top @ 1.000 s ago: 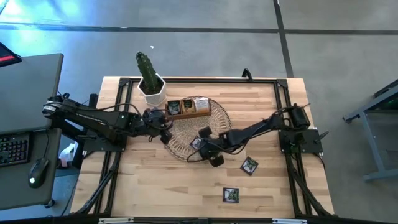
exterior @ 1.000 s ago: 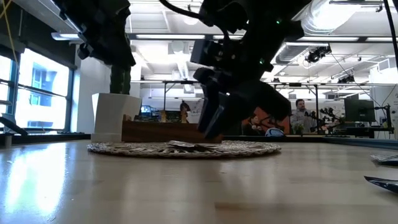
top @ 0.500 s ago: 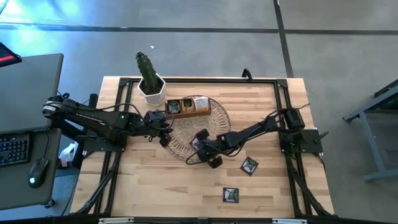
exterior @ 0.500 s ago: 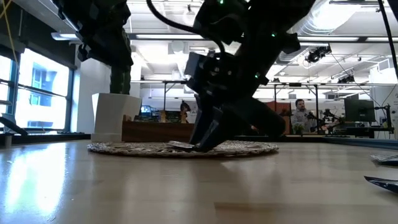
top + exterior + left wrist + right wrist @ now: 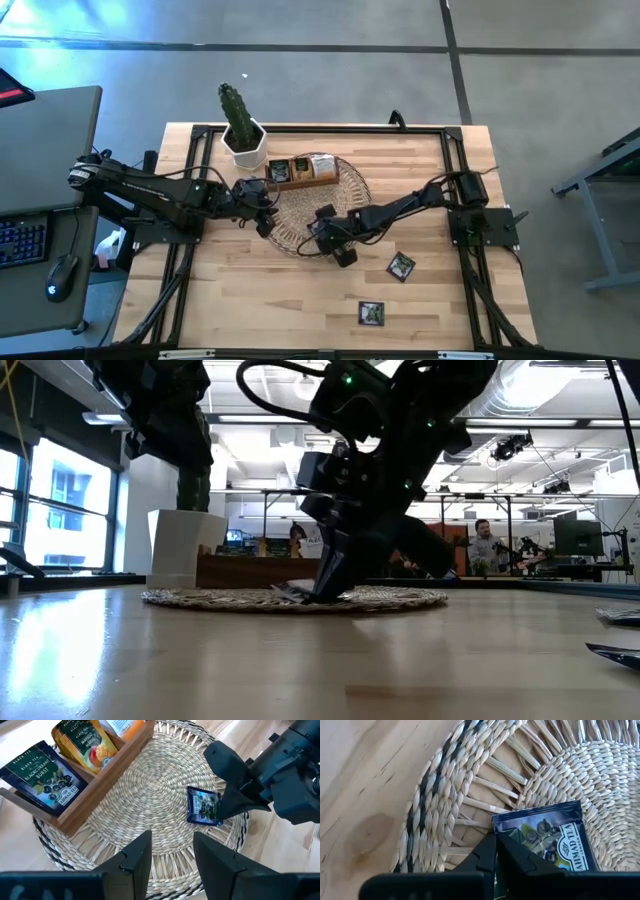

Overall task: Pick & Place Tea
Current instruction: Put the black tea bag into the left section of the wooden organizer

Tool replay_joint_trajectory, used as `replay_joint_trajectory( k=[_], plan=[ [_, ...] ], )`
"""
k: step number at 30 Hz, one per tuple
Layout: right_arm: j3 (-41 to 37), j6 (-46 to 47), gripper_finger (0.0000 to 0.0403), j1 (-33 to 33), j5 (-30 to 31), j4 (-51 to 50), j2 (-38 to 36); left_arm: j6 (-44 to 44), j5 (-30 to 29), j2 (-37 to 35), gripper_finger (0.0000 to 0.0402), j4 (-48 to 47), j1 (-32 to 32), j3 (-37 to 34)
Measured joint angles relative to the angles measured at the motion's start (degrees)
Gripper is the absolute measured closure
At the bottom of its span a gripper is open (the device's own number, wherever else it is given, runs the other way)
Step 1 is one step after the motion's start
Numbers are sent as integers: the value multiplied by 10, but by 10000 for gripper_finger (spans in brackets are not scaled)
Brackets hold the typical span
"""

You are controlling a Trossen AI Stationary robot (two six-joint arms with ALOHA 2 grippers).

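A dark purple-black tea sachet (image 5: 202,806) lies on the round wicker mat (image 5: 296,222), near the middle of its front rim. My right gripper (image 5: 496,851) slants down onto it and is shut on it; the high view shows that gripper (image 5: 321,232) over the mat's near part. My left gripper (image 5: 172,852) hangs open above the mat's left side, beside the wooden box (image 5: 95,785), and touches nothing. The box stands on the mat's far part with several sachets upright in its compartments. My right gripper pinches the sachet's edge (image 5: 506,834) beside one corner between its two fingers. The fingers (image 5: 235,802) slant down from the table's right side. The rest of the sachet (image 5: 555,845) rests on the mat's weave.
Two more dark sachets (image 5: 401,265) (image 5: 371,313) lie flat on the bare wood near the front right. A cactus in a white pot (image 5: 243,135) stands at the far left, next to the box. People show in the room beyond the table.
My right gripper has sunk onto the mat, moved slightly toward the table's left, and shut on the dark sachet's edge. The sachet has stayed on the mat.
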Motion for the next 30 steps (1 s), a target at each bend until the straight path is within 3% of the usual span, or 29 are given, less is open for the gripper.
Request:
replay_joint_trajectory(
  k=[9,18,24,30],
  plan=[
    [-2,-21,399,34,13,-7,-29,0,2,0,259,0,0,0],
    [-2,-195,400,89,101,-1,-52,0,-42,0,259,25,0,0],
    [-2,-378,401,140,234,22,-54,68,-90,0,259,30,0,0],
    [-2,-544,401,175,374,40,-54,79,-98,0,259,29,0,0]
  ],
)
